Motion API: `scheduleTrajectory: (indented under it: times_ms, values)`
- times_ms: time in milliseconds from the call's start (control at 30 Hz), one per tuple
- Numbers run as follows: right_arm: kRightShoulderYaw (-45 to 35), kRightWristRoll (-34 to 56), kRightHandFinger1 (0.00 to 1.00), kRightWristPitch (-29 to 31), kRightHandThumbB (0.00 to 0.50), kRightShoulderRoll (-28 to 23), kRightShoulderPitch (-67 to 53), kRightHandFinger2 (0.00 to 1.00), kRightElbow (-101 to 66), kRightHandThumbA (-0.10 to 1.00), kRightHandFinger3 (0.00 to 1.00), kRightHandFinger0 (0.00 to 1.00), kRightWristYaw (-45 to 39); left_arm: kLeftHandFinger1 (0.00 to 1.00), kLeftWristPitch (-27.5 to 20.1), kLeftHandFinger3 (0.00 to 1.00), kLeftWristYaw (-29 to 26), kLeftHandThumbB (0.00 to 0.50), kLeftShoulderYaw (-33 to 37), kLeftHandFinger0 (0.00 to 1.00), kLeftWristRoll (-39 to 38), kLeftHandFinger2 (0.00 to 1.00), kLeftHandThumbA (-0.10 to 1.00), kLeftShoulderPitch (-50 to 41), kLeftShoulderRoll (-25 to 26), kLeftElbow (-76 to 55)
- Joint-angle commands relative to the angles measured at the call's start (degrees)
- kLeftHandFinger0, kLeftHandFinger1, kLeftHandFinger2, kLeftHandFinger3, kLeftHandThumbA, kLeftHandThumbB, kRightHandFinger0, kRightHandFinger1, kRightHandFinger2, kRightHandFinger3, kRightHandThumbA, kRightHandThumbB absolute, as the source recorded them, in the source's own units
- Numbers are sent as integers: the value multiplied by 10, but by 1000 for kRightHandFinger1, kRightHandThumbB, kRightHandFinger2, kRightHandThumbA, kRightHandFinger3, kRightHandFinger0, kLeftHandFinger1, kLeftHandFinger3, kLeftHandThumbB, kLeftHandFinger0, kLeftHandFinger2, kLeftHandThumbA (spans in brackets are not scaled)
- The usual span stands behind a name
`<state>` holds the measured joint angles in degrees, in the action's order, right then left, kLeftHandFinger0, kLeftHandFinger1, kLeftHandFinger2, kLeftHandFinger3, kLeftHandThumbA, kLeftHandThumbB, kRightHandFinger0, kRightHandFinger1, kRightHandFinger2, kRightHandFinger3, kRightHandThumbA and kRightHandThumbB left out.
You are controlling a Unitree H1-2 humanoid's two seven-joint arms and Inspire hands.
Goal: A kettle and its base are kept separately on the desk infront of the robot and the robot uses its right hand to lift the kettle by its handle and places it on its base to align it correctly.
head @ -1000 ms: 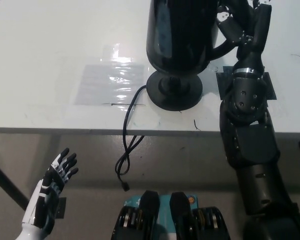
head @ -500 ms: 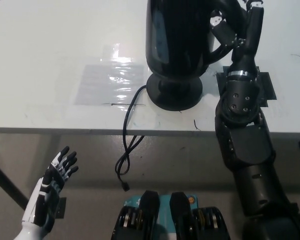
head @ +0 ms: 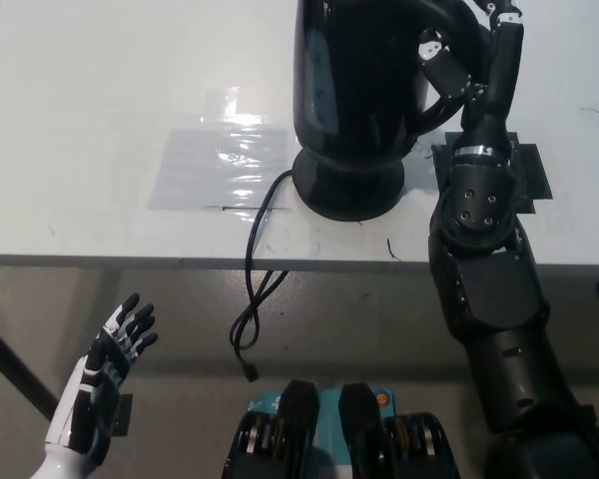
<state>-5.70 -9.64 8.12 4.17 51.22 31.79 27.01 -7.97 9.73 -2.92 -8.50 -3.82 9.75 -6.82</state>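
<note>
here the glossy black kettle point(head: 364, 85) is held just above its round base point(head: 347, 188).

A white desk point(head: 100, 110) fills the upper part of the head view, its near edge running straight across the frame. A glossy clear patch point(head: 218, 168) on the desktop catches the overhead light in bright wrinkled glints. A dark square mat point(head: 534, 178) lies toward the right. Below the edge lies a grey-brown floor point(head: 369, 329), dull and faintly scuffed. A dark bar point(head: 10, 371) slants across the lower left corner.
</note>
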Motion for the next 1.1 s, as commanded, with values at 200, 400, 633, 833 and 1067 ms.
scheduleTrajectory:
  times_ms: [200, 400, 633, 833, 1067]
  values:
    - [-2, 2, 253, 49, 133, 3, 38, 696, -23, -100, 791, 0, 14, 1000, -17, 1000, 9, 126, 3, 1000, -3, 1000, 1000, 0, 7, -9]
    - [-4, 11, 245, 58, 126, 6, 36, 693, -21, -100, 787, 0, 10, 1000, -15, 1000, 9, 139, 3, 1000, 0, 1000, 1000, 2, 9, -10]
    - [-4, 12, 244, 65, 125, 4, 39, 695, -8, -100, 797, 0, 10, 1000, -14, 1000, 9, 171, 2, 1000, -2, 1000, 1000, 8, 9, -9]
    - [-3, 4, 224, 64, 131, 8, 41, 674, 3, -100, 771, 0, 21, 1000, -11, 1000, 7, 174, 0, 1000, -5, 1000, 1000, 7, 7, -11]
    - [-4, 12, 227, 69, 123, 9, 38, 683, 11, -100, 785, 0, 15, 1000, -15, 1000, 11, 159, 1, 1000, -7, 1000, 1000, 9, 10, -8]
